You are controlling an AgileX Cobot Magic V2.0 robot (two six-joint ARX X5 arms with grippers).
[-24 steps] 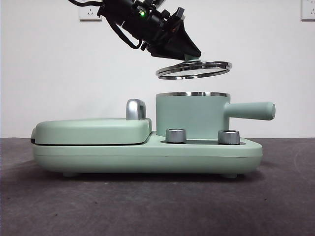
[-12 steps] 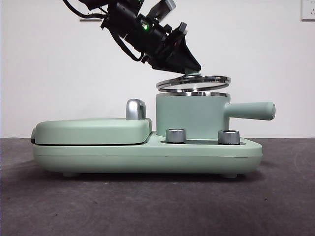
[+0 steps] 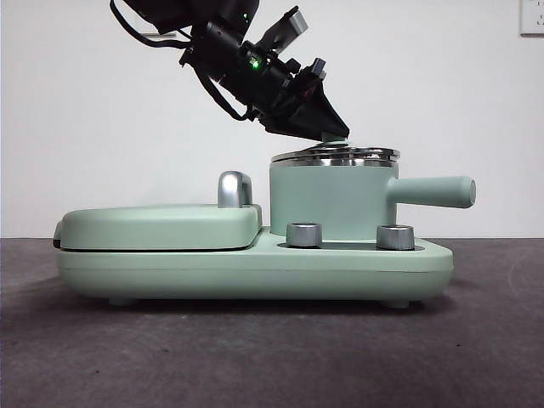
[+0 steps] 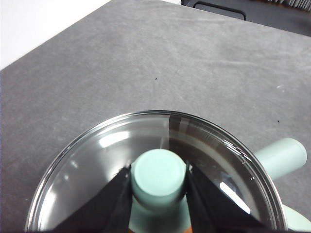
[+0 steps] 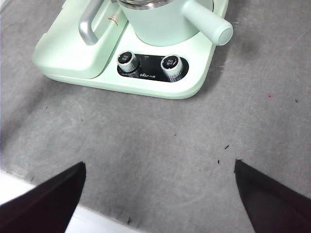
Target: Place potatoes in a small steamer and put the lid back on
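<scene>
The mint-green small steamer (image 3: 331, 200) stands on the green cooker base, its long handle (image 3: 433, 191) pointing right. The glass lid (image 3: 336, 155) lies on the steamer's steel rim. My left gripper (image 3: 333, 134) comes down from the upper left and is shut on the lid's mint-green knob (image 4: 159, 175); the glass disc (image 4: 97, 165) shows all round it in the left wrist view. The potato is hidden. My right gripper (image 5: 158, 194) is open and empty, above the table in front of the cooker; the steamer (image 5: 155, 22) shows in its view.
The flat green griddle cover (image 3: 157, 225) with a steel handle (image 3: 234, 189) lies left of the steamer on the base (image 3: 255, 268). Two steel dials (image 3: 304, 235) (image 3: 395, 236) sit on the base's front. Dark grey table (image 3: 272, 357) in front.
My left gripper has lowered the lid from well above the steamer down onto its rim. The lid went from tilted to nearly level.
</scene>
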